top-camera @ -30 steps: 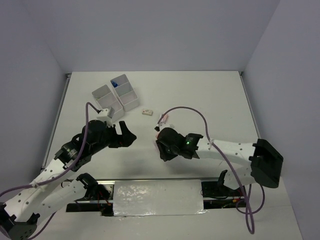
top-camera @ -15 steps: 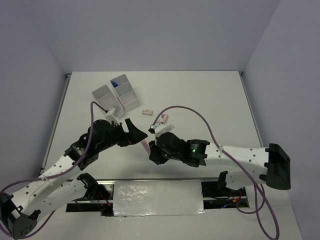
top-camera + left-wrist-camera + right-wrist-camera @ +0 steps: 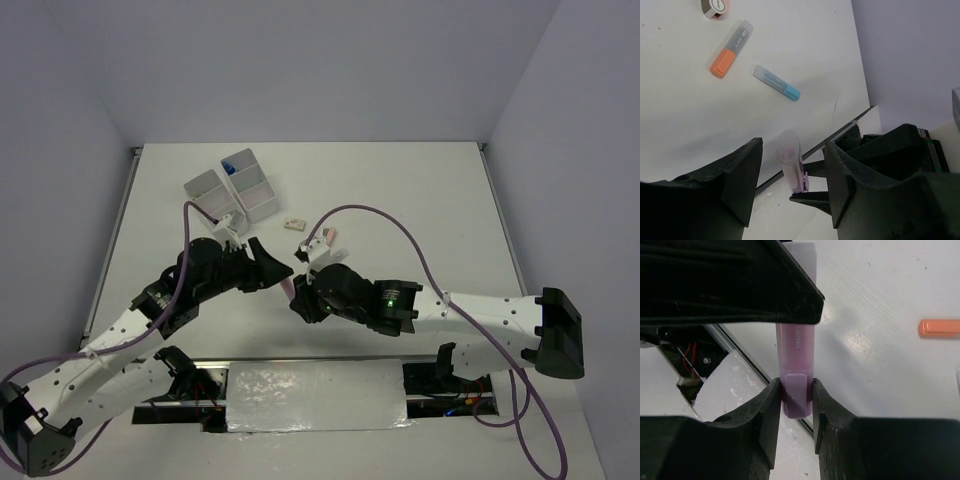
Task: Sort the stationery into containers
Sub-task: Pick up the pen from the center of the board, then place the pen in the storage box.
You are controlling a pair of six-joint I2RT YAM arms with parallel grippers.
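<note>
My right gripper [image 3: 796, 390] is shut on the clip end of a purple highlighter [image 3: 796, 355] and holds it above the table. In the left wrist view the same highlighter [image 3: 791, 165] stands between the fingers of my left gripper [image 3: 794, 150]. Those fingers are open, with a gap on each side. From above, the two grippers meet at the highlighter [image 3: 289, 289]. An orange highlighter [image 3: 730, 50], a blue highlighter [image 3: 776, 82] and a small eraser [image 3: 715, 6] lie on the table. The white containers [image 3: 248, 196] stand at the back left.
One bin holds a blue item [image 3: 232, 168]. The eraser [image 3: 293, 224] lies right of the bins, with a pinkish item [image 3: 326, 237] beside the right arm's purple cable [image 3: 400, 235]. A foil-covered strip [image 3: 315, 395] runs along the near edge.
Both arms have come together at the table's front middle. The right gripper brought the purple highlighter leftward, and the left gripper's fingers have narrowed around it.
</note>
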